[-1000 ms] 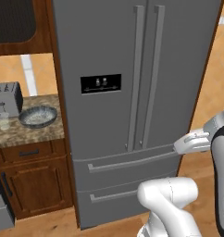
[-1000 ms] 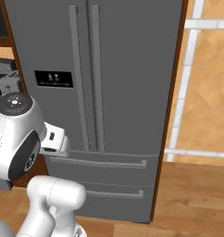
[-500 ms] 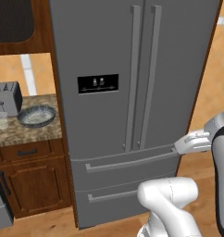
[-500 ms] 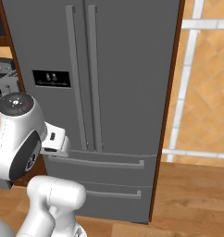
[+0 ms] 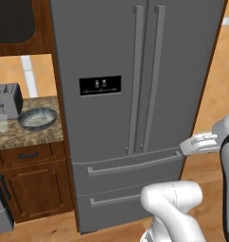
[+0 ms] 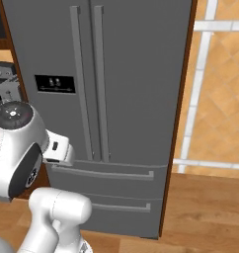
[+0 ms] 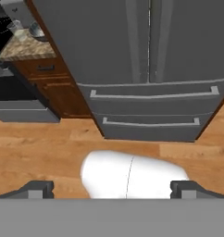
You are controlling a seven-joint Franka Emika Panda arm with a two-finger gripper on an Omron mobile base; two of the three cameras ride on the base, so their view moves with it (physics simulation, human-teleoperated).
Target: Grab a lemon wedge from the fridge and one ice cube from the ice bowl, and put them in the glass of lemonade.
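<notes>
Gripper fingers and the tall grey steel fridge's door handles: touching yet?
Apart. In the hand view the open gripper hangs over wooden floor, the fridge well beyond its fingertips.

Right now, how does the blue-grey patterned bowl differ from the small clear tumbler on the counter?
The wide shallow blue-grey patterned bowl is much broader and flatter; the small clear tumbler is narrow and taller than wide. The bowl is opaque with a whitish inside; the tumbler is see-through. The bowl sits nearer the tall grey steel fridge. Both stand upright on the speckled stone counter.
</notes>
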